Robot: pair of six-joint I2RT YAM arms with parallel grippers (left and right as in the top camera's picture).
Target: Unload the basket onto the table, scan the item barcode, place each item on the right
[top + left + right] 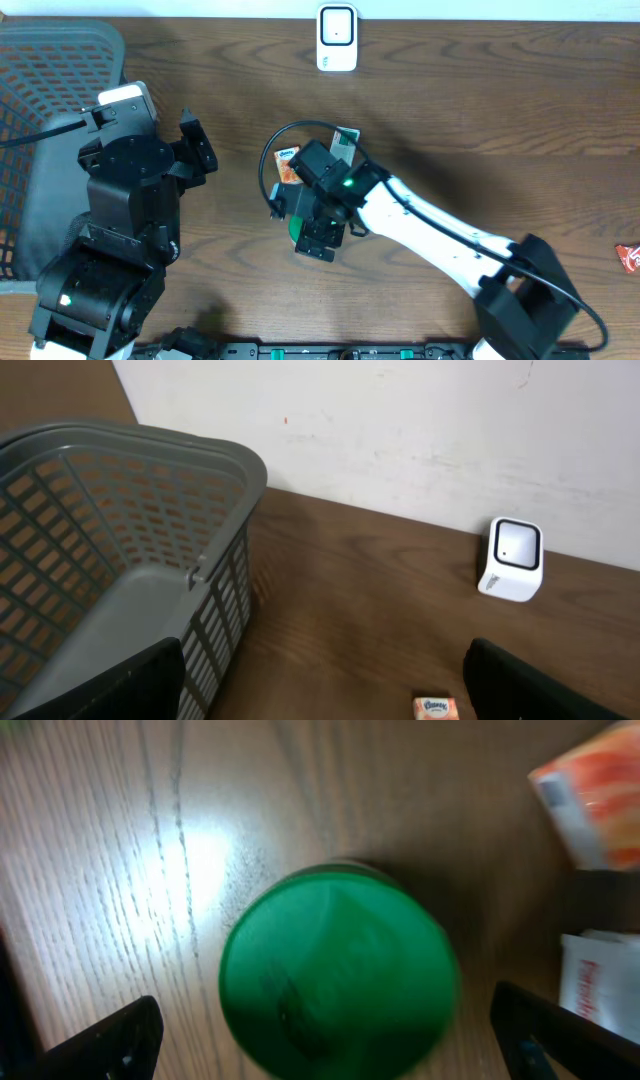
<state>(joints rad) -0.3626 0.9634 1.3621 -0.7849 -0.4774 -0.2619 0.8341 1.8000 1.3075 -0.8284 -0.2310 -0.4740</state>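
Green round-lidded container [335, 970] stands on the brown wooden worktop [480, 90] directly under the right gripper [335, 1038], whose jaws are spread wide and hold nothing. An off-centre closure may let the round body slip or knock the orange packet [590, 800] nearby. The barcode is not visible, so it may end up facing away from the white scanner [337, 38].

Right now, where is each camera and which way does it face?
Overhead: above the wooden table, facing down; black left arm, white right arm show.
Left wrist: faces the wall over grey mesh basket; own fingertips below.
Right wrist: straight down on round green lid; fingertips either side.
Shared: overhead and left wrist both show the white box scanner.
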